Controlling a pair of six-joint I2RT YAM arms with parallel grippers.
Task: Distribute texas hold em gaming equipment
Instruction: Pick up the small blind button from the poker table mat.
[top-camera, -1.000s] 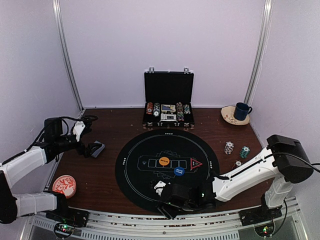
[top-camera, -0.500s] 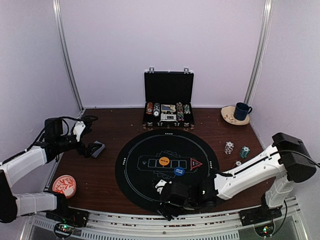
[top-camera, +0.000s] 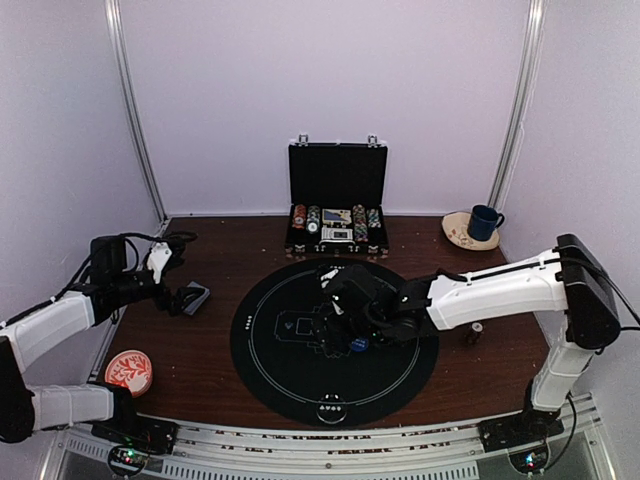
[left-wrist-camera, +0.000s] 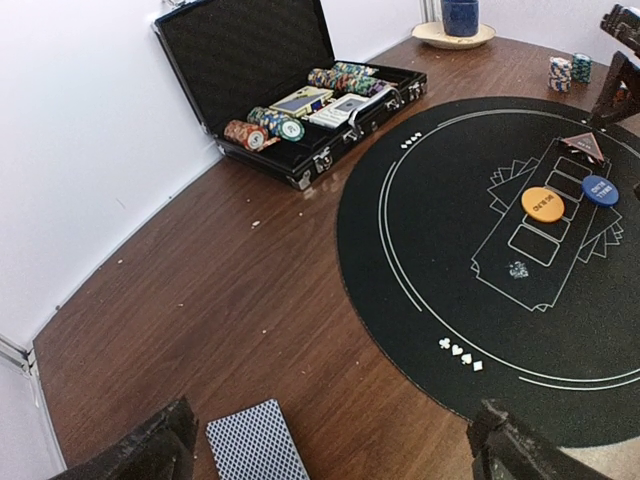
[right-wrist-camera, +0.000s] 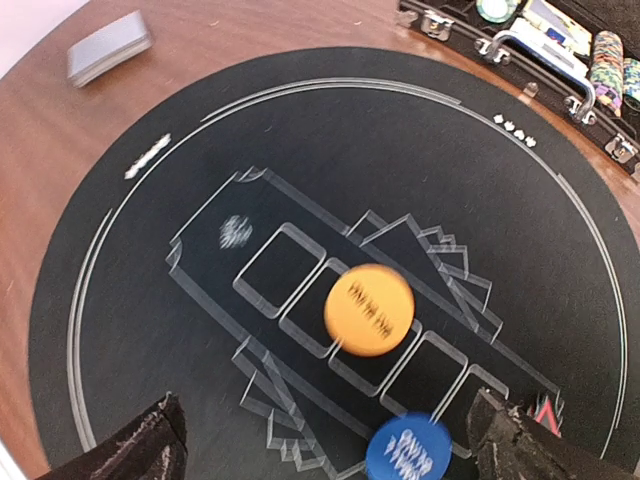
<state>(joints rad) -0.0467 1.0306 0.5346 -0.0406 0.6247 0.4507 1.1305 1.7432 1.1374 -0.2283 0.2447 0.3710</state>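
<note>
Top view: the right gripper (top-camera: 338, 322) hangs over the centre of the black mat (top-camera: 270, 370). The left gripper (top-camera: 178, 298) waits by the card deck (top-camera: 196, 296) off the mat's 9 o'clock side, and a pale disc (top-camera: 331, 408) lies at 6 o'clock. Left wrist view: fingers (left-wrist-camera: 140, 455) spread wide and empty, the deck on the table between them, nearer the left one. Right wrist view: fingers (right-wrist-camera: 135, 445) wide apart and holding nothing above the orange disc (right-wrist-camera: 369, 309) and blue disc (right-wrist-camera: 408, 452); the step is judged to be button distribution, and the next move calls for descent onto one disc and a firm closure.
</note>
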